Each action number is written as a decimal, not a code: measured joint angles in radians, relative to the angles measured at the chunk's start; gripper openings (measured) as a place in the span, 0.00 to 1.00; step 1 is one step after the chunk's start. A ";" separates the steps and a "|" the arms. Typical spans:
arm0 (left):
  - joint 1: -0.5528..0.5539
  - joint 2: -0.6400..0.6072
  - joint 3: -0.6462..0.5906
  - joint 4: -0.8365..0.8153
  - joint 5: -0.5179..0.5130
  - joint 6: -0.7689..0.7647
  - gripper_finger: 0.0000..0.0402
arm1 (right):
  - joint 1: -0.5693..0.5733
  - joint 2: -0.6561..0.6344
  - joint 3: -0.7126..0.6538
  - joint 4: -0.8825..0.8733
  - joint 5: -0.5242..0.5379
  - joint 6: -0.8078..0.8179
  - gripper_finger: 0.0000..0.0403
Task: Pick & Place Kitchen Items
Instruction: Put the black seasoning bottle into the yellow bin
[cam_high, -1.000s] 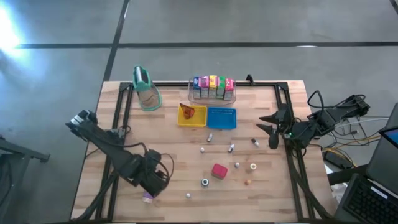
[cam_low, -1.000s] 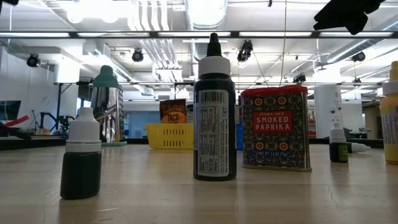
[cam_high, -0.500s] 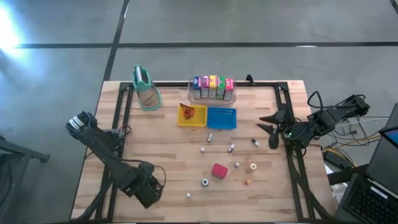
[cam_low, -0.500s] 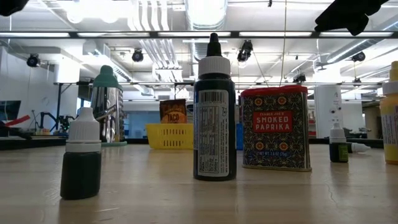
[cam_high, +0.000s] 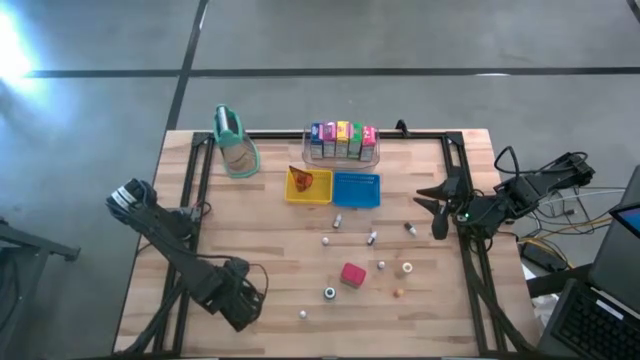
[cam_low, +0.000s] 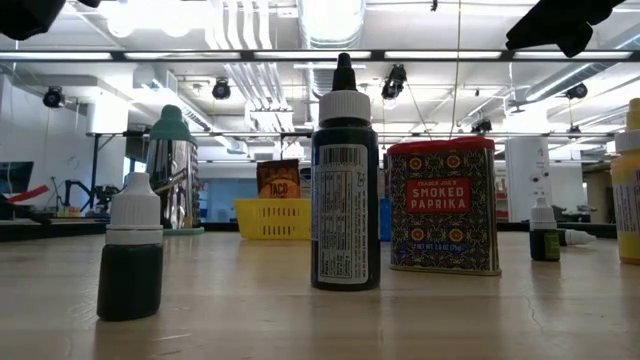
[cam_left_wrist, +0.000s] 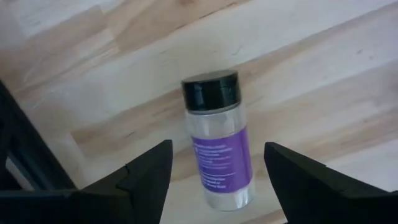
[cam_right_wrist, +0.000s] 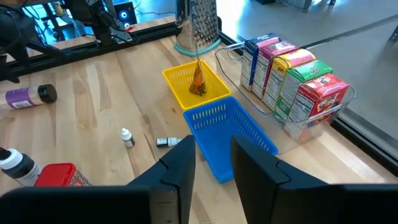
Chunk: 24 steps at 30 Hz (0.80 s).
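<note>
Here the left gripper (cam_left_wrist: 214, 180) hangs low over the near left part of the desk (cam_high: 270, 230), its two fingers spread apart on either side of a small clear jar (cam_left_wrist: 217, 146) with a purple label and black cap. The jar lies on its side between the fingers and is not clamped; the fingers straddle it, likely lined up so they can close across its body. The right gripper (cam_right_wrist: 211, 165) waits at the right edge of the desk, holding nothing, its fingers a narrow gap apart, pointed toward the trays. In front of it sit a yellow tray (cam_right_wrist: 193, 84) with an orange pouch (cam_right_wrist: 198, 79) inside and an empty-looking blue tray (cam_right_wrist: 227, 130) touching it. Behind them a clear bin (cam_right_wrist: 339, 109) keeps a row of colourful cartons (cam_right_wrist: 289, 71) upright and packed together. Loose items wait mid-desk: a red paprika tin (cam_low: 443, 205), a tall dark dropper bottle (cam_low: 345, 180), a shorter one (cam_low: 131, 250), and several tiny bottles scattered well apart.
</note>
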 joint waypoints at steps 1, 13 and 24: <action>0.000 0.000 -0.007 0.006 0.000 0.000 0.64 | 0.000 0.000 0.000 0.000 0.000 0.000 0.23; 0.019 0.000 -0.131 0.165 -0.008 0.019 0.65 | 0.000 0.000 0.000 0.000 0.000 -0.001 0.19; 0.043 0.000 -0.241 0.300 -0.008 0.027 0.65 | 0.000 0.000 0.000 0.000 0.001 -0.001 0.27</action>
